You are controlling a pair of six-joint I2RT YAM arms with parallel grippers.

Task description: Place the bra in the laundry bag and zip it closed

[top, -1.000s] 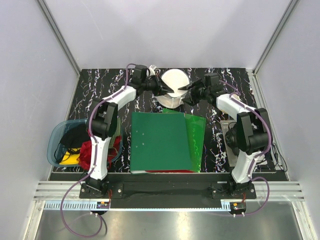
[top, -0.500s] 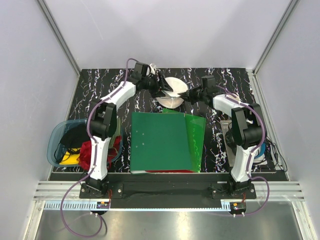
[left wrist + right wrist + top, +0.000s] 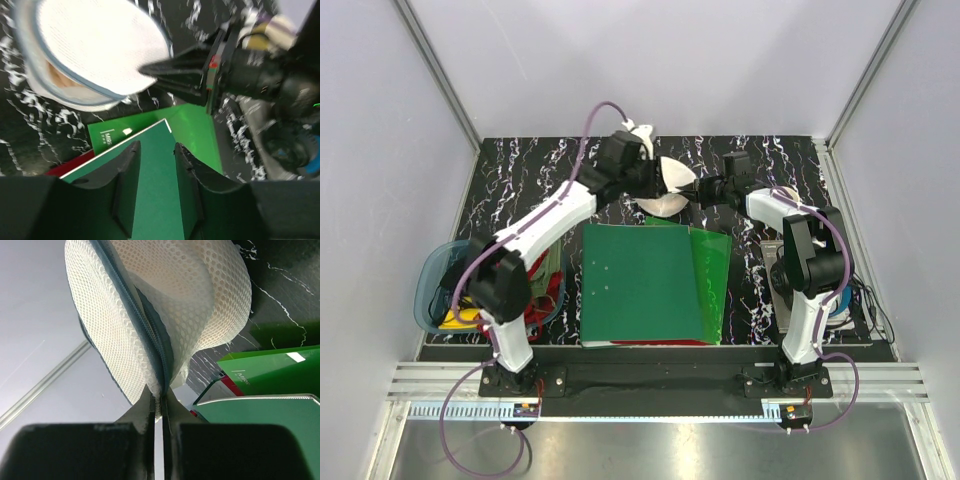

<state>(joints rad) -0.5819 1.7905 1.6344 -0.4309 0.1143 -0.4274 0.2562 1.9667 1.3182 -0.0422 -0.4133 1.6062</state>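
Note:
The laundry bag [image 3: 672, 187] is a white mesh pouch at the back middle of the table, just beyond the green folder. The peach bra [image 3: 59, 80] shows inside it through the gap under the blue-grey zipper rim. My right gripper [image 3: 161, 396] is shut on the bag's zipper edge and holds that side up; from the top it reaches in from the right [image 3: 697, 190]. My left gripper [image 3: 156, 146] stands open and empty behind the folder, apart from the bag, by its left side [image 3: 653, 182].
Two green folders [image 3: 645, 280] overlap at the table's middle. A translucent blue tub [image 3: 432, 290] with dark and yellow items sits at the left, a red cloth [image 3: 552, 292] inside it. A grey device [image 3: 778, 292] lies behind the right arm.
My left gripper has let go of the bag, opened and risen, its arm swinging inward. The right gripper has closed on the bag's rim, and the bag sits lower.

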